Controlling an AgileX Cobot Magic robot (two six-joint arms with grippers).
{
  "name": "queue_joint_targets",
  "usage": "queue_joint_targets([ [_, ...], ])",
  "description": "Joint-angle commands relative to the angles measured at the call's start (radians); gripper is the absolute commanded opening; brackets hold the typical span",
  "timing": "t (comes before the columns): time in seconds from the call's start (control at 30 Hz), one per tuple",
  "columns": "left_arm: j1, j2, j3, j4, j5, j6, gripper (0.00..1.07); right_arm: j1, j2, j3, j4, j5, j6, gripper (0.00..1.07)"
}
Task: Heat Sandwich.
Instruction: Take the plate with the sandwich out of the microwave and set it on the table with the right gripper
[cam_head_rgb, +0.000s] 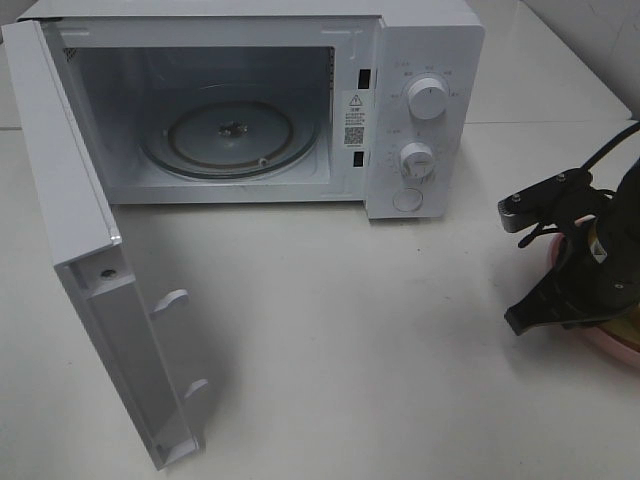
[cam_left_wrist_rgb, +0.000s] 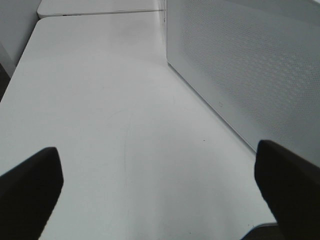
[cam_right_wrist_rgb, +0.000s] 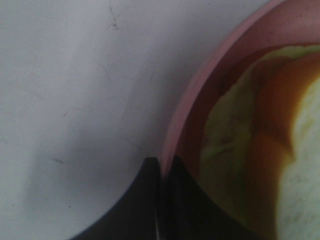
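The right tool (cam_right_wrist_rgb: 161, 172) is pinched closed on the thin rim of the round pink plate (cam_right_wrist_rgb: 182, 105), and the soft layered white-bread sandwich (cam_right_wrist_rgb: 260, 150) sits just inside that rim. Loose and squashy, it looks best carried by the stiff plate, kept level. The left tool (cam_left_wrist_rgb: 160, 185) gapes wide over bare white worktop (cam_left_wrist_rgb: 115, 100), holding nothing.

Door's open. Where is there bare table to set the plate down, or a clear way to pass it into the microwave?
Bare table lies between the open door and the right hand, in front of the microwave; the glass turntable is empty. It is crowded only at the right edge, where that hand is shut on the pink plate with the sandwich.
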Motion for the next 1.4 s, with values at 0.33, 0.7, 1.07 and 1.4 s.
queue_joint_targets([
  [0.33,0.003,-0.007,0.0,0.0,-0.01,-0.005,1.0,-0.007,0.037,-0.02,-0.038,0.007,0.029,0.01],
  [0.7,0.003,-0.007,0.0,0.0,-0.01,-0.005,1.0,-0.007,0.037,-0.02,-0.038,0.007,0.044,0.04],
  [1.07,0.003,-0.007,0.0,0.0,-0.01,-0.005,1.0,-0.007,0.036,-0.02,-0.029,0.007,0.047,0.21],
  [1.4,0.003,-0.007,0.0,0.0,-0.01,-0.005,1.0,-0.007,-0.019,-0.02,-0.011,0.018,0.046,0.58],
])
